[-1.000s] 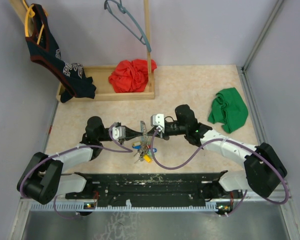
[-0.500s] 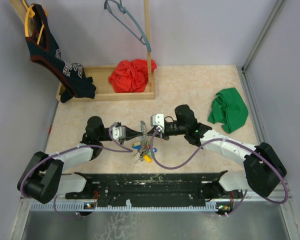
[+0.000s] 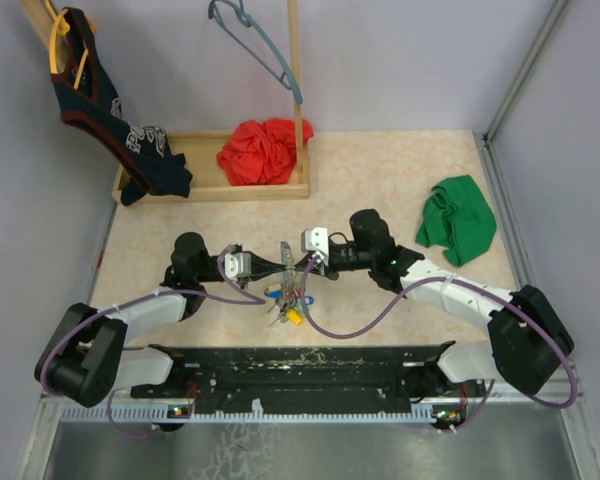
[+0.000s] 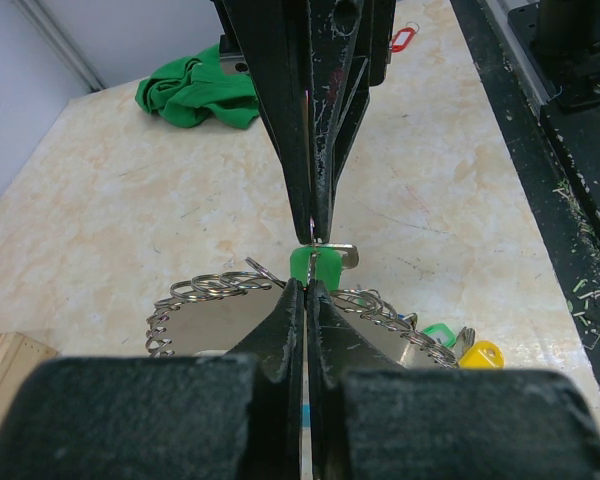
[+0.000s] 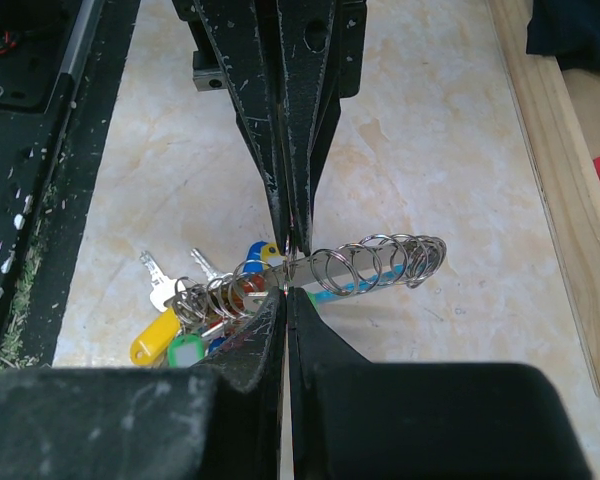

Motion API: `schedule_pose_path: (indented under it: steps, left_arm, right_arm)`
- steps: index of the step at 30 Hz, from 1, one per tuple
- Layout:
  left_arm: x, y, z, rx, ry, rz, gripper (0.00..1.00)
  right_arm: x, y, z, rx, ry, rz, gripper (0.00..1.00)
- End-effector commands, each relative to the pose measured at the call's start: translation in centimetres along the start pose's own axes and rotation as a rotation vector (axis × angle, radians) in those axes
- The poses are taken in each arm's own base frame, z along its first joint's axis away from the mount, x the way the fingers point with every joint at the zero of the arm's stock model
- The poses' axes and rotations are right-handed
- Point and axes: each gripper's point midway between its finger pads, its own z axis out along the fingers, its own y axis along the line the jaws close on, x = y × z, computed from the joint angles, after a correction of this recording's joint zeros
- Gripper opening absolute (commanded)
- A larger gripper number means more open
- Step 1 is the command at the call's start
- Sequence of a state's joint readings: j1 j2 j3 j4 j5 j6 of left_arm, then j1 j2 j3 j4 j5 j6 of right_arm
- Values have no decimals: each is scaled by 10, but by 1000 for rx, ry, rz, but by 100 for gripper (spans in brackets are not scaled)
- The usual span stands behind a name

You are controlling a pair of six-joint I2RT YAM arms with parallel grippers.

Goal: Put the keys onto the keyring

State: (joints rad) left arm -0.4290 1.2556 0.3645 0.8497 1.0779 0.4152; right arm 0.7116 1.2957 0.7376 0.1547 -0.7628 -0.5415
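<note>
Both grippers meet tip to tip over the middle of the table. The keyring (image 5: pixel 330 268), a grey hoop seen edge-on with a light-blue section, carries several small split rings. My left gripper (image 4: pixel 307 285) is shut on the hoop's edge. Facing it, my right gripper (image 5: pixel 285 290) is shut on a green-headed key (image 4: pixel 315 265) right at the hoop. More keys (image 5: pixel 170 320) with yellow, green and blue tags hang in a bunch from the lower end, in the air above the table (image 3: pixel 285 303). From above, the left gripper (image 3: pixel 283 263) and right gripper (image 3: pixel 302 266) hide the contact point.
A wooden tray (image 3: pixel 280 190) with a red cloth (image 3: pixel 265 150) sits at the back. A green cloth (image 3: pixel 458 218) lies at the right. A hanger (image 3: pixel 255 40) and a dark shirt (image 3: pixel 105 110) hang behind. A black rail (image 3: pixel 300 365) runs along the near edge.
</note>
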Motion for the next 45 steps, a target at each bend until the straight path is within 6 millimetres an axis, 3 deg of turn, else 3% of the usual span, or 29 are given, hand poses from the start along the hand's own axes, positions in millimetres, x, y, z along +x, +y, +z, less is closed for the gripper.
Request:
schedule_pose_path:
  steps: [1, 45]
  left_arm:
    - [-13, 7, 2, 13, -32, 44, 0]
    - [-16, 4, 3, 43, -49, 41, 0]
  right_arm:
    - [-26, -7, -3, 20, -56, -68, 0]
    - [-33, -14, 8, 38, -72, -14, 0]
